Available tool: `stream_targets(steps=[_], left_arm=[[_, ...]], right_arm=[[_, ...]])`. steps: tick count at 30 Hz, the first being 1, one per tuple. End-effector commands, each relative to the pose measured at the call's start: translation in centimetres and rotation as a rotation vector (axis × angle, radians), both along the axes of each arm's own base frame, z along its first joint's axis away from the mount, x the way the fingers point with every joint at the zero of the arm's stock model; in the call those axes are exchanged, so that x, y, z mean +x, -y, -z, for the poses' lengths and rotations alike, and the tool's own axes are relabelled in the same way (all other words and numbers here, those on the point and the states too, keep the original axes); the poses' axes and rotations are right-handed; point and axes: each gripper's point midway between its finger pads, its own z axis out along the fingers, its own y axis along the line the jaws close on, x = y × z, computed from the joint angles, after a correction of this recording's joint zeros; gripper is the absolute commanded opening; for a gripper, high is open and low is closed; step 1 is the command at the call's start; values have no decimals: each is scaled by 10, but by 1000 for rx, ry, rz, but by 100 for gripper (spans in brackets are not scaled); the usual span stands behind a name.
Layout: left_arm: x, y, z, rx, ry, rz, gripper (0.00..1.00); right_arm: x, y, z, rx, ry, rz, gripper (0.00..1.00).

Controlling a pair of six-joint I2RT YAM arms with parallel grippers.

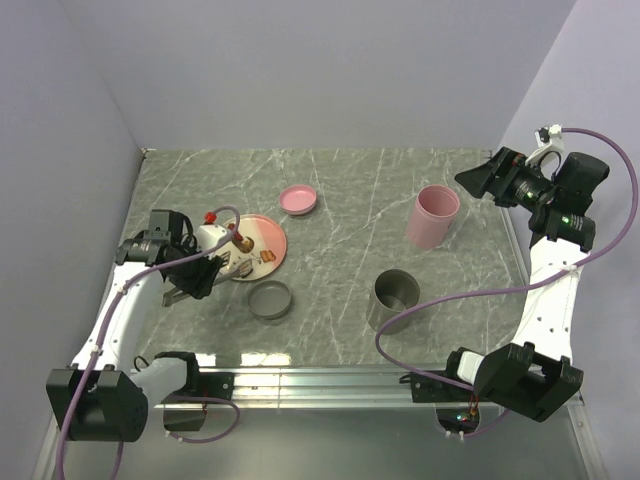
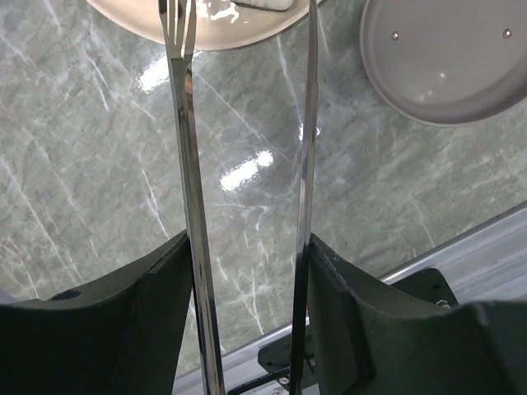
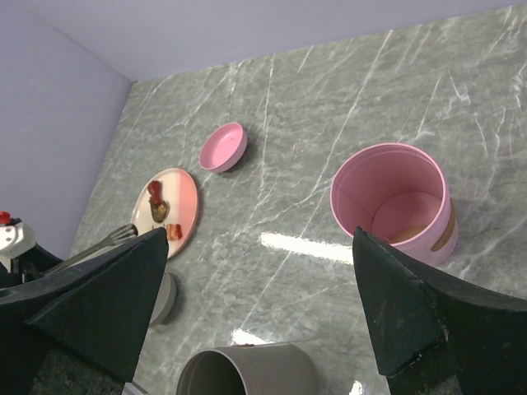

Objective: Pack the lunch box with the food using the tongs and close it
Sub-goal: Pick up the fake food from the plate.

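Note:
My left gripper point(image 2: 247, 247) is shut on the slim silver tongs point(image 2: 186, 148), one arm against each finger. The tongs' tips reach the near rim of the pink plate point(image 2: 165, 25). On the plate point(image 1: 270, 232) lies the food: a dark brown lump point(image 3: 158, 207) with a red bit, and an orange-and-white piece point(image 3: 173, 232). The lunch box shows as an open pink tub point(image 1: 432, 215) and an open grey tub point(image 1: 395, 298). High at the back right, my right gripper point(image 1: 482, 180) is open and holds nothing. Between its fingers I see the table.
A pink lid point(image 1: 299, 199) lies behind the plate. A grey lid point(image 1: 270, 300) rests in front of the plate, just right of the tongs. A metal rail point(image 1: 320, 380) runs along the near table edge. Lilac walls stand on the left, the back and the right.

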Motion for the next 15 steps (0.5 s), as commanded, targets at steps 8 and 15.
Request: stream_targets(steps=[8,15], left_arm=[[10,13,8,5,22,54,59],[9,12,18,25,5,58,58]], right_arm=[[-1,-2,-5,-21,28,-16,100],[0,-1,-3,-21,26,-14,100]])
